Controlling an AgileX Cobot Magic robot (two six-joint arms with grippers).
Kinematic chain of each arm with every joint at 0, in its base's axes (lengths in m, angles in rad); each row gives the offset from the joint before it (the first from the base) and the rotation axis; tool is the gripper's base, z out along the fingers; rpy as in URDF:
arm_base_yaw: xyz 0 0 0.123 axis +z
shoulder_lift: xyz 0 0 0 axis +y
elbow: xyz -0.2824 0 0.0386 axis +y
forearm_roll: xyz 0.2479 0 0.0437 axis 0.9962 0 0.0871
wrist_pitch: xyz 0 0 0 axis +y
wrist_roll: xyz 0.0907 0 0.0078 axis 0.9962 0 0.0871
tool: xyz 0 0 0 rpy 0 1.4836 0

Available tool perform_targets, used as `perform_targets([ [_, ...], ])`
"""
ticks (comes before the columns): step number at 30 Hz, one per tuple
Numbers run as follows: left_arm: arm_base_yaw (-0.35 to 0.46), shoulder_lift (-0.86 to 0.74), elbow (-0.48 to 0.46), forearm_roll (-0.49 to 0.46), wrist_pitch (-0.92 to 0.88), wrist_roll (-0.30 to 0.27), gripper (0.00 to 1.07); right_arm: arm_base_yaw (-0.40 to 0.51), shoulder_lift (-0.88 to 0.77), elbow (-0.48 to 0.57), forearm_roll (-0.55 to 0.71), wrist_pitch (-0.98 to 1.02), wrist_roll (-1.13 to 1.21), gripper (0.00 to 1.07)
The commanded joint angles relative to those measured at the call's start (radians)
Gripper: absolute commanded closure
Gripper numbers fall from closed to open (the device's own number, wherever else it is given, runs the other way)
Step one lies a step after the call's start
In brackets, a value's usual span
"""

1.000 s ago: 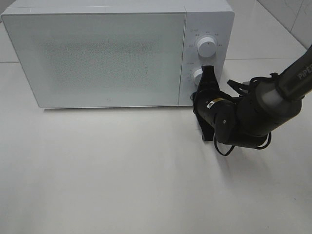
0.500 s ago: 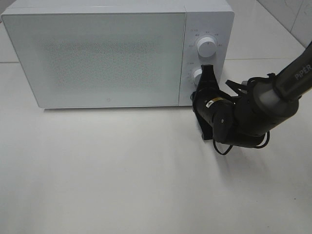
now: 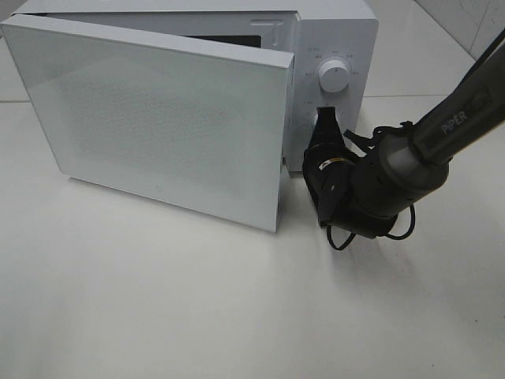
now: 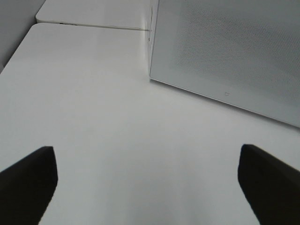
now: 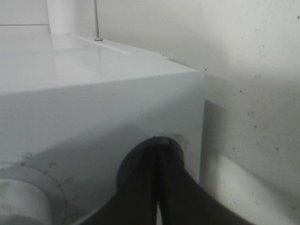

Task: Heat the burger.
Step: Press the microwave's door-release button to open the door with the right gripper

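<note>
**Inspector:** Right gripper [image 3: 327,118], condition?

**Assistant:** Jaws closed together with nothing between them. The tips rest against the lower knob [image 3: 316,121] on the microwave [image 3: 347,39] control panel, directly below the upper knob [image 3: 334,76]. The right wrist view confirms this: both fingers are pressed into one dark wedge, meeting the panel near its outer corner.

**Inspector:** Left gripper [image 4: 145,150]?

**Assistant:** It shows only in its own wrist view. The fingers are spread wide and hold nothing. It hangs over bare table [image 3: 197,308], apart from the door [image 3: 158,118].

**Inspector:** Location of the burger?

**Assistant:** I cannot tell. It shows in none of the views. The door stands ajar, hinged on the far left, and only a thin dark strip of the cavity shows above its top edge. The rest of the interior is hidden.

**Inspector:** Edges and clearance?

**Assistant:** The door's free edge juts forward just beside the right gripper's body, leaving a narrow gap between them. In front of the microwave the table is open to the near edge of the high view. To the right of the arm it runs as far as a seam in the surface.
</note>
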Motion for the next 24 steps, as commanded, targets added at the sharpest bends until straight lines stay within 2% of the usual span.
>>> perform_targets([
  [1,0.002,-0.022,0.004,-0.002,-0.008,0.0,0.07,-0.056,-0.001,-0.133,-0.166,-0.302,-0.017,1.07],
  [15,0.002,-0.022,0.004,-0.002,-0.008,0.0,0.07,-0.056,-0.029,-0.121,-0.154,-0.269,-0.017,1.07],
  [24,0.002,-0.022,0.004,-0.002,-0.008,0.0,0.07,-0.053,-0.096,-0.006,-0.142,-0.152,0.033,1.07],
])
